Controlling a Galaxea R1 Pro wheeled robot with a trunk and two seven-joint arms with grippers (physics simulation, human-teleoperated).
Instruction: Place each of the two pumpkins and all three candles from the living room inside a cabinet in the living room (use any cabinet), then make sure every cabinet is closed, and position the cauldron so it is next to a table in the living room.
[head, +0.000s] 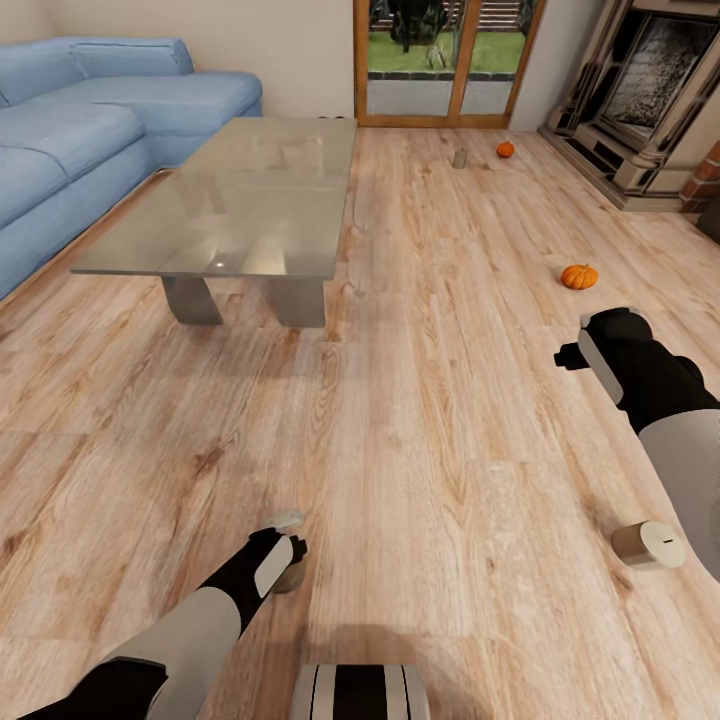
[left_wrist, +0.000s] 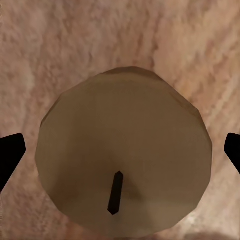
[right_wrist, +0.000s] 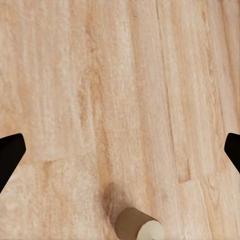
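Observation:
My left gripper (head: 285, 555) hangs low over the floor, open, astride an upright grey candle (left_wrist: 125, 155) whose flat top and dark wick fill the left wrist view. Its fingertips (left_wrist: 10, 150) stand apart from the candle's sides. A second candle (head: 648, 545) stands upright near my right arm, also visible as the candle (right_wrist: 137, 225) in the right wrist view. My right gripper (head: 585, 350) is open above bare floor. One pumpkin (head: 579, 276) sits beyond it. Another pumpkin (head: 505, 149) and a third candle (head: 460, 158) stand farther off. The table (head: 240, 200) is ahead on the left. Cabinet and cauldron are out of view.
A blue sofa (head: 90, 120) runs along the left behind the table. An ornate fireplace (head: 650, 90) stands at the far right, and a wood-framed glass door (head: 450, 60) is straight ahead. Light wood-plank floor (head: 420, 400) stretches between them.

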